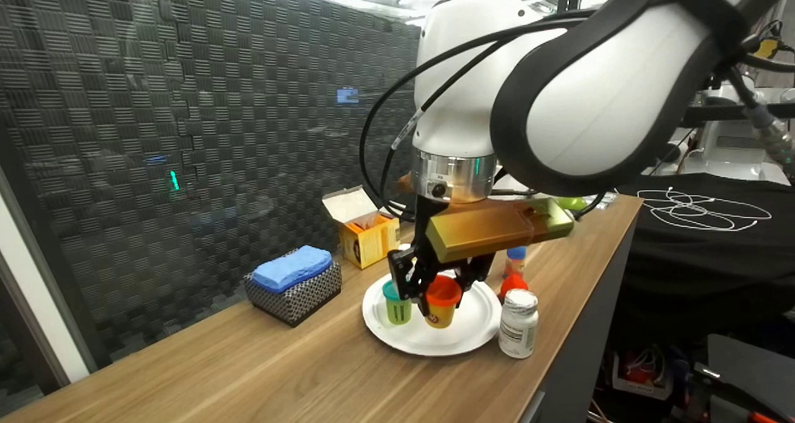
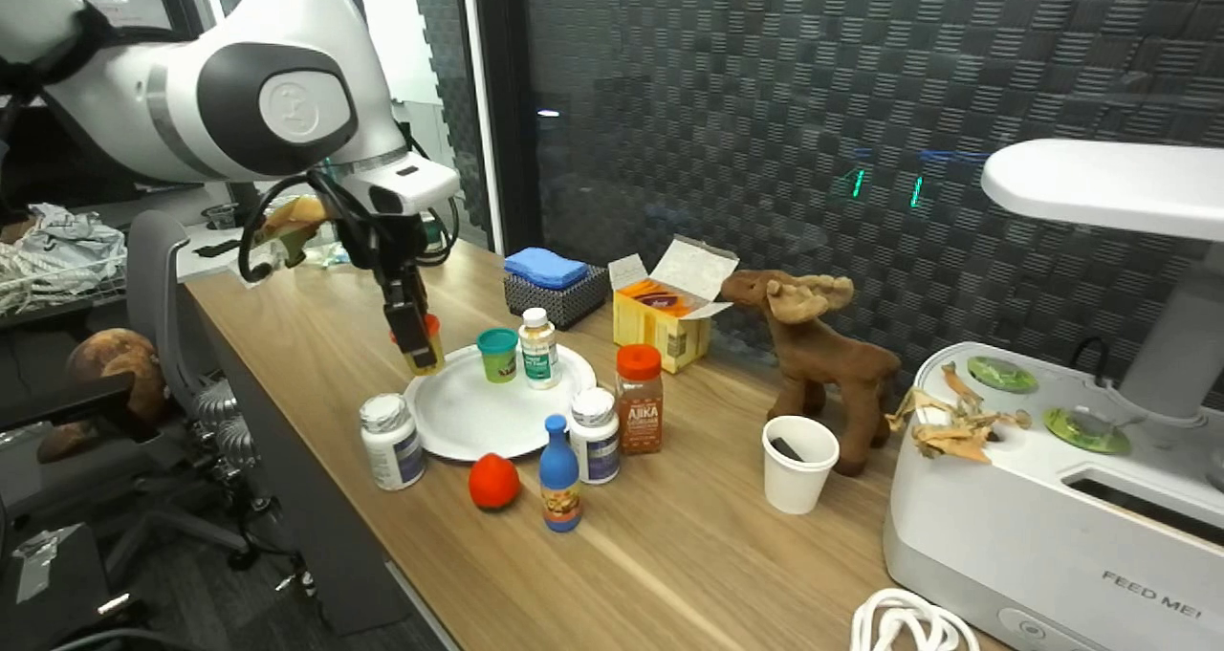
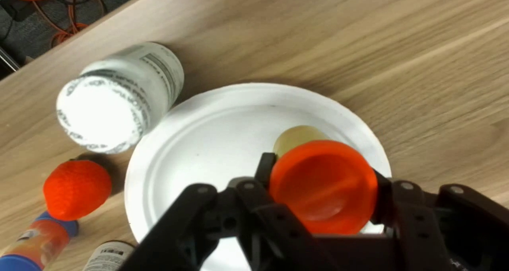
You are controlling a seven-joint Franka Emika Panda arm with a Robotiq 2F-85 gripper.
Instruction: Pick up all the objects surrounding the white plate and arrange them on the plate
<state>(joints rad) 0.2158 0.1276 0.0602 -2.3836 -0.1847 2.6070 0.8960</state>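
While pinching the orange-lidded tub [image 1: 442,309] in the gripper [image 3: 324,183] over the white plate [image 2: 459,412], perhaps touching, count 2 aboard: green tub [image 2: 497,356], green-labelled bottle [image 2: 538,350]. Left to gather, seemingly: red rounded piece [image 2: 494,482], blue bottle [image 2: 560,474], red-capped jar [image 2: 640,401], 2 white bottles [image 2: 392,445]. Use the bare middle; mind counter edge [image 1: 576,311] nearby.

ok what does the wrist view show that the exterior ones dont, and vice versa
Only the wrist view clearly shows orange cables, in its top left corner. Only the exterior views, both of them, show the robot arm, the teal-lidded green tub, the open yellow carton and the blue cloth. All share the white plate, the gripper closed on the orange-lidded yellow tub, a white pill bottle and a red fruit-shaped piece beside the plate.
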